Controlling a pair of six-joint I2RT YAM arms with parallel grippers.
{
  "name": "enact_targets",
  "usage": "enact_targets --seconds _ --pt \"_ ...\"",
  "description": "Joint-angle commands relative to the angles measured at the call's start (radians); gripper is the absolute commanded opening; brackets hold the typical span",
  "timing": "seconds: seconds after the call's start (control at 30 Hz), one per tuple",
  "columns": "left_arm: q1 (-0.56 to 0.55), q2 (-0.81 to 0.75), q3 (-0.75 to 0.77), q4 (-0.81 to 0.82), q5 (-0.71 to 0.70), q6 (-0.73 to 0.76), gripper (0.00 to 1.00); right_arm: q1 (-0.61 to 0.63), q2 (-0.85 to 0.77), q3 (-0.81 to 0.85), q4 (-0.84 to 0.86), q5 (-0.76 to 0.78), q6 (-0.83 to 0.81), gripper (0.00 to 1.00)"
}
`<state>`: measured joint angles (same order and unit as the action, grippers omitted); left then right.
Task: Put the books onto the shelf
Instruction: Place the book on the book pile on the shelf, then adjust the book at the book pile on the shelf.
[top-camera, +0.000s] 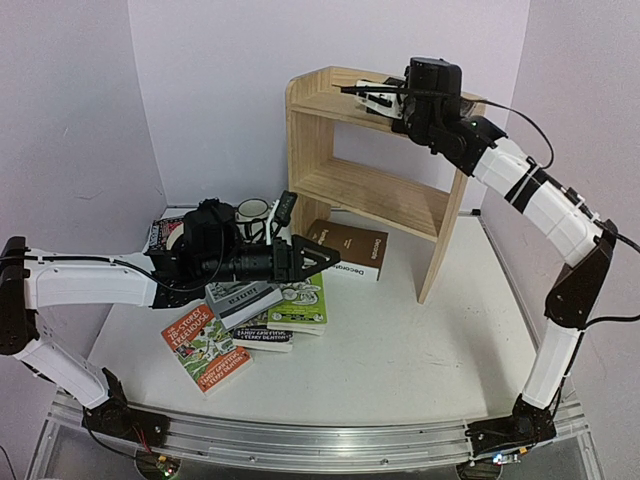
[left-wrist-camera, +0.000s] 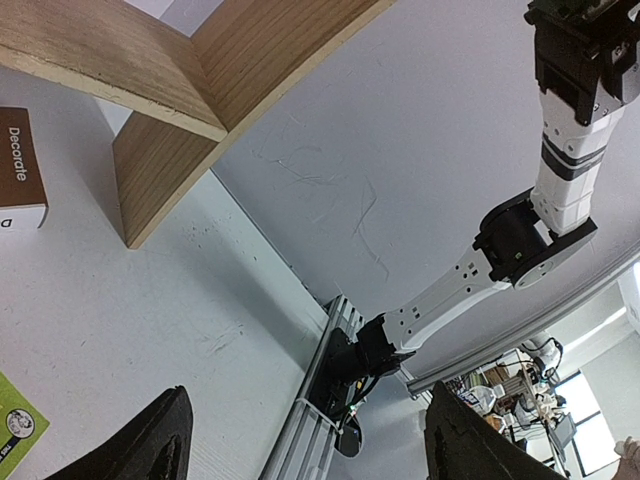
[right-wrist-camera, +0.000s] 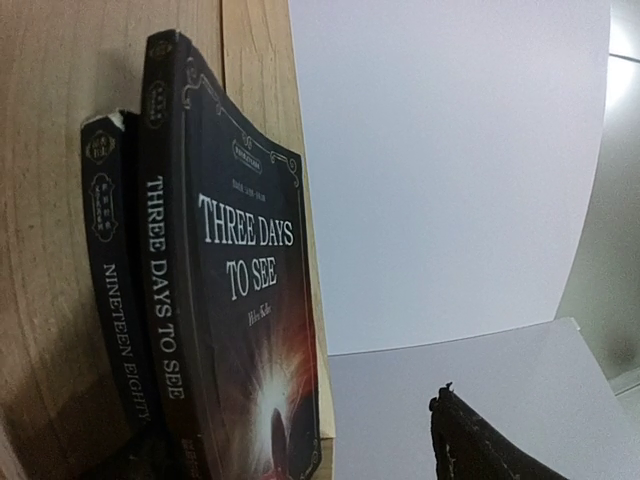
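Two glossy dark paperbacks (right-wrist-camera: 235, 330) flush against grainy pine shelf (right-wrist-camera: 50, 170)

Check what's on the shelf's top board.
Two dark books pressed together: Three Days to See and one reading Nineteen Eighty, its bottom cut off. In the top view the right gripper covers them almost fully.

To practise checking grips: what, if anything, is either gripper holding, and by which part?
Nothing is held. The left gripper is open and empty; the right gripper's finger stands clear of the dark books on the shelf.
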<state>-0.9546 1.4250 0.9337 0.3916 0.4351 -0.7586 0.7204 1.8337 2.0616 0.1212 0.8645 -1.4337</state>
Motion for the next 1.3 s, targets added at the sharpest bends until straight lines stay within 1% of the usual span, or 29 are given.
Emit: enact_targets --seconds 0.0,0.03,0.07,0.17,0.3,0.5,0.67,0.77,0.87,1.1,1.2,1.27 --pt "0.004 -0.009 0.020 0.016 0.017 -0.002 0.81 -0.004 -0.057 0.070 -0.115 -0.026 0.120 0.86" --pt "0.004 -0.007 0.022 0.016 0.017 -0.004 0.81 -0.004 -0.064 0.072 -0.144 -0.039 0.137 0.89" --pt "0.003 -0.006 0.023 0.016 0.017 -0.005 0.81 -0.004 -0.070 0.071 -0.165 -0.052 0.152 0.94" --pt "0.003 -0.005 0.024 0.016 0.017 -0.007 0.81 -0.004 -0.084 0.070 -0.197 -0.076 0.180 0.98" --pt "0.003 -0.006 0.024 0.016 0.016 -0.007 0.81 -0.004 -0.098 0.065 -0.224 -0.086 0.190 0.98" --pt "0.004 -0.005 0.022 0.016 0.016 -0.009 0.81 -0.001 -0.105 0.120 -0.349 -0.134 0.271 0.98" --pt "0.004 0.001 0.027 0.016 0.017 -0.009 0.81 0.002 -0.123 0.124 -0.417 -0.177 0.327 0.98" --pt "0.003 0.005 0.027 0.016 0.019 -0.011 0.81 0.002 -0.142 0.123 -0.452 -0.222 0.372 0.98" --pt "0.003 0.005 0.026 0.016 0.017 -0.011 0.81 0.002 -0.171 0.118 -0.473 -0.297 0.423 0.98" --pt "0.004 0.010 0.027 0.016 0.017 -0.014 0.81 0.002 -0.204 0.128 -0.483 -0.470 0.520 0.98" --pt "0.003 0.012 0.026 0.016 0.020 -0.016 0.81 0.002 -0.180 0.152 -0.482 -0.490 0.534 0.93" --pt "0.004 0.012 0.024 0.016 0.020 -0.016 0.81 0.002 -0.161 0.173 -0.482 -0.489 0.535 0.83"
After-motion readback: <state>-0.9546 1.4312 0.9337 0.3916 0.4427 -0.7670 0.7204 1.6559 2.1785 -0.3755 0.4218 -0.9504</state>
